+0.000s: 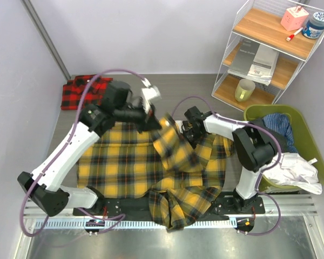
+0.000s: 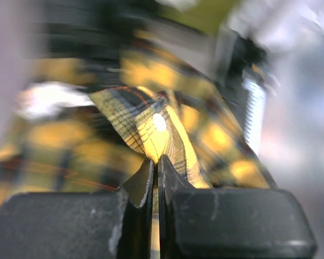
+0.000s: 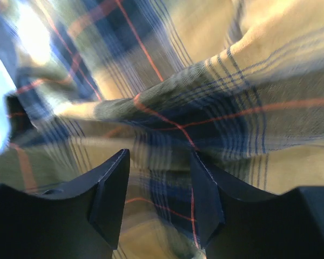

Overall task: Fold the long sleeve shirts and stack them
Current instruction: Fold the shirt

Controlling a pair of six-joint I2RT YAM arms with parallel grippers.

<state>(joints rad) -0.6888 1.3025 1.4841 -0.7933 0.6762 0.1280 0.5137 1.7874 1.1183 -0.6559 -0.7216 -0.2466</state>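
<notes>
Jaws of the left gripper (image 2: 155, 164) are pressed together, and a bit of the yellow-and-black shirt (image 2: 151, 135) is pinched between them. Most of the left wrist view is blurry, so the cloth behind the pinch is only yellow and dark smears. From above, the left gripper (image 1: 151, 123) holds a flap of that shirt up off the tabletop (image 1: 167, 86).

Jaws of the right gripper (image 3: 159, 156) stand apart, with a clear gap and no cloth between them. Checked cloth fills the whole right wrist view just past the tips. It is too close and fuzzy to tell if the tips touch it. From above, the right gripper (image 1: 188, 132) sits near the middle of the shirt, partly hidden by its own arm.

The yellow-and-black shirt (image 1: 124, 162) lies spread in the middle of the tabletop. It is bunched on the right, and its near part hangs over the edge between the arm bases. The red-and-black shirt (image 1: 81, 91) lies in the far left corner, well apart, with a cable across it. A green basket (image 1: 308, 129) of clothes and a wire shelf (image 1: 270, 48) stand on the right.
</notes>
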